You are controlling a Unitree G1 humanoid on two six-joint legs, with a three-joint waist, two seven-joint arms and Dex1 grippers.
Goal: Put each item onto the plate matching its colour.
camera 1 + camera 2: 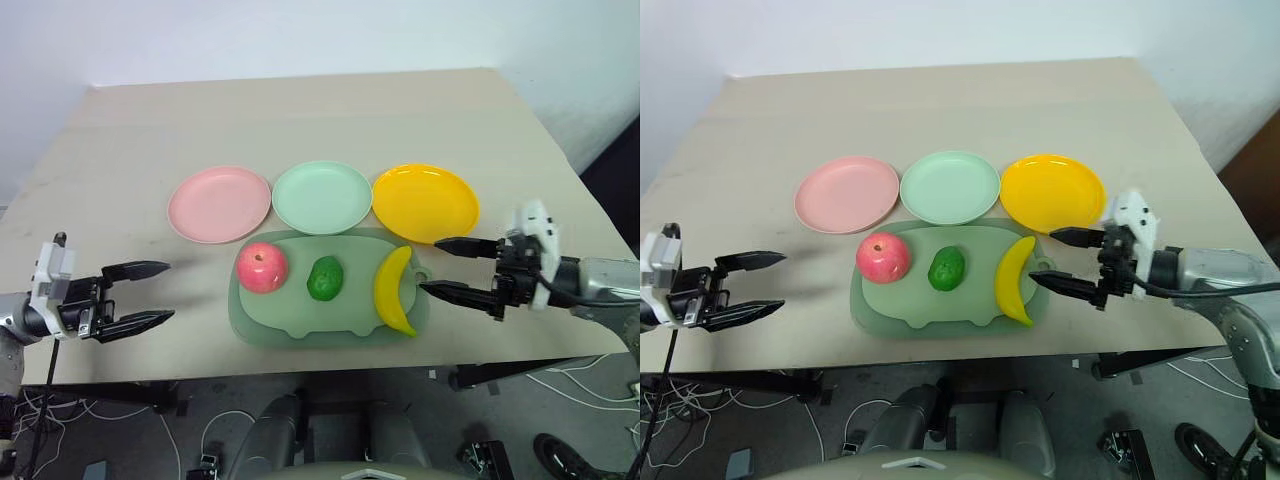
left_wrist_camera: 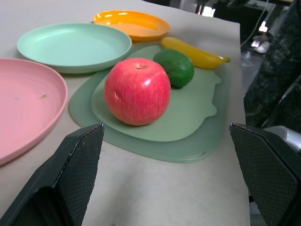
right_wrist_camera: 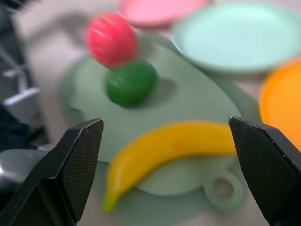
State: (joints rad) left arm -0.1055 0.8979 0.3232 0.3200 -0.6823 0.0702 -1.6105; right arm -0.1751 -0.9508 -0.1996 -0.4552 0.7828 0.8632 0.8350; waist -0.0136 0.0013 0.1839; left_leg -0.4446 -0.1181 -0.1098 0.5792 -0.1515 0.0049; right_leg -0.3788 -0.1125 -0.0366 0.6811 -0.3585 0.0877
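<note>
A pinkish-red apple [image 1: 262, 267], a dark green oval fruit [image 1: 324, 278] and a curved yellow banana [image 1: 394, 291] lie side by side on a pale green mat [image 1: 300, 322]. Behind the mat stand a pink plate [image 1: 219, 204], a mint green plate [image 1: 321, 196] and a yellow-orange plate [image 1: 425, 202], all bare. My right gripper [image 1: 447, 268] is open just right of the banana, fingers pointing at it, apart from it. My left gripper [image 1: 145, 293] is open at the left, well short of the mat, facing the apple [image 2: 137, 91].
The tan table [image 1: 300, 120] stretches far behind the plates. Its front edge runs just below the mat. Cables lie on the floor [image 1: 560, 385] under the right side.
</note>
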